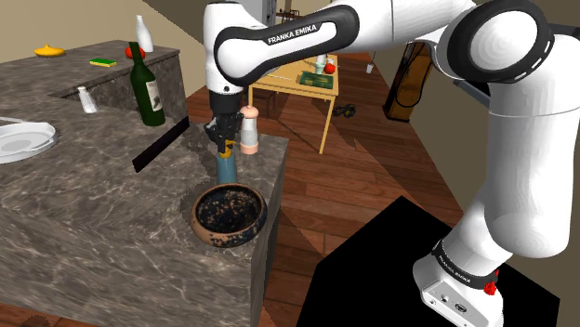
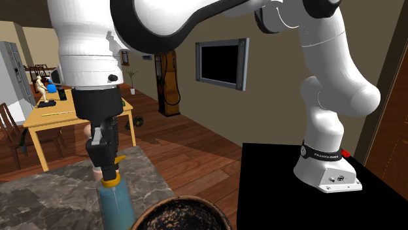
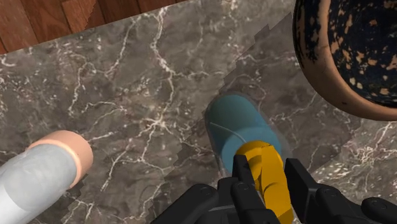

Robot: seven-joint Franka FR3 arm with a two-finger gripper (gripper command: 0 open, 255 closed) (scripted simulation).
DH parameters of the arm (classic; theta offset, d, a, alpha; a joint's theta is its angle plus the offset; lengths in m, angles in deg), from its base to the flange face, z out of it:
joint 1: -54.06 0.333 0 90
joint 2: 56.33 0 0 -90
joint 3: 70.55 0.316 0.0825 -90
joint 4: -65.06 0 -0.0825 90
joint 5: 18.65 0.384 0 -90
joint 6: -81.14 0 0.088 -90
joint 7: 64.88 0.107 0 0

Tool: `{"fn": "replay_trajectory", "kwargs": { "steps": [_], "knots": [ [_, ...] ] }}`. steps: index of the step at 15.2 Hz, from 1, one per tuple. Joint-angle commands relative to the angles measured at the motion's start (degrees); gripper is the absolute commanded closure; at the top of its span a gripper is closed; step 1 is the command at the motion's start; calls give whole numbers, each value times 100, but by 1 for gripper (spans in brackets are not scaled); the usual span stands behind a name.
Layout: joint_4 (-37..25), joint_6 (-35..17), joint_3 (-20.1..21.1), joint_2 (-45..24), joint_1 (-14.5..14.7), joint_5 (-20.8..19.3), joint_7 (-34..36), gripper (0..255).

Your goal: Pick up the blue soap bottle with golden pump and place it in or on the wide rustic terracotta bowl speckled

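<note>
The blue soap bottle (image 1: 227, 169) stands upright on the dark marble counter (image 1: 84, 204), just behind the bowl. My gripper (image 1: 224, 144) comes down on it from above and is shut on its golden pump (image 3: 267, 168), one black finger on each side. In the second exterior view the bottle (image 2: 118, 204) hangs straight under the gripper (image 2: 111, 171). The wide brown speckled bowl (image 1: 200, 215) sits near the counter's edge, close beside the bottle (image 3: 235, 124), and its rim (image 3: 331, 76) is a short way from the gripper (image 3: 270, 181). I cannot tell whether the bottle's base touches the counter.
A white shaker with a pink base (image 1: 249, 130) stands right behind the bottle. A dark green wine bottle (image 1: 146, 88), a flat black bar (image 1: 163, 147), a small shaker (image 1: 87, 99) and a white plate (image 1: 23, 139) lie further along the counter. The counter edge drops to wood floor.
</note>
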Motion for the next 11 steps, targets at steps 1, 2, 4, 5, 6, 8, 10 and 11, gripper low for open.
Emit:
{"fn": "replay_trajectory", "kwargs": {
  "steps": [1,2,4,5,6,8,10,11],
  "knots": [
    [-72,103,6,30,-2,12,-6,255],
    [-124,171,10,47,-1,18,-8,255],
    [-229,309,17,82,0,31,-11,255],
    [-284,378,21,97,1,36,-12,255],
    [-341,449,24,111,3,41,-14,255],
    [-461,591,30,135,7,51,-15,255],
    [-588,735,36,154,13,58,-16,255],
    [-655,809,38,161,16,61,-17,255]
  ]
}}
